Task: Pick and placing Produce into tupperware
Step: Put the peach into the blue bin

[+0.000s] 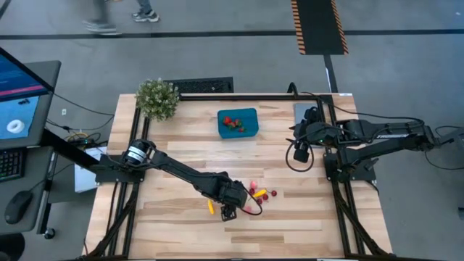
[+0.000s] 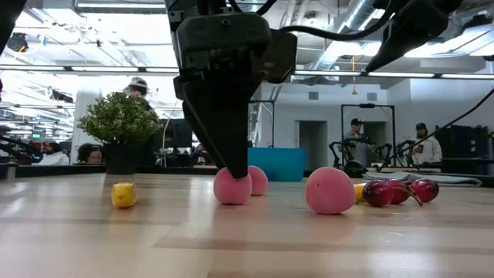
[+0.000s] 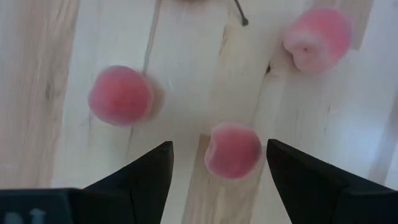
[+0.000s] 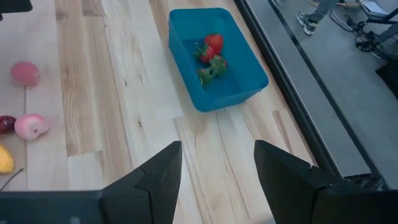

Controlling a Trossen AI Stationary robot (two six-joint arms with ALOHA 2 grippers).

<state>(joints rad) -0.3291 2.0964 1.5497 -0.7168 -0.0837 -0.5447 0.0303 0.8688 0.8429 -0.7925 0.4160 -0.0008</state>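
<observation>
The left gripper (image 3: pixel 214 163) is lowered to the pale wooden table (image 1: pixel 181 152), its dark fingers (image 3: pixel 146 174) spread apart. A small round pink toy fruit (image 3: pixel 232 150) is seen between the fingertips, not clamped. In the low view the finger tip is set down against a pink piece (image 2: pixel 232 187). Two more pink round pieces (image 3: pixel 120 96) (image 3: pixel 317 38) lie just beyond the fingers, one to each side. Dark red cherries (image 2: pixel 395 191) and a small yellow piece (image 2: pixel 123 194) rest on the table near the gripper, on opposite sides of it.

The small teal-blue rectangular plastic container (image 1: pixel 238 122) stands well apart from the left gripper, toward the far edge, and red strawberries with green leaves (image 4: pixel 211 55) are held in it. The right gripper (image 4: pixel 217 165) is held above the table near the container, with fingers parted and nothing between them.
</observation>
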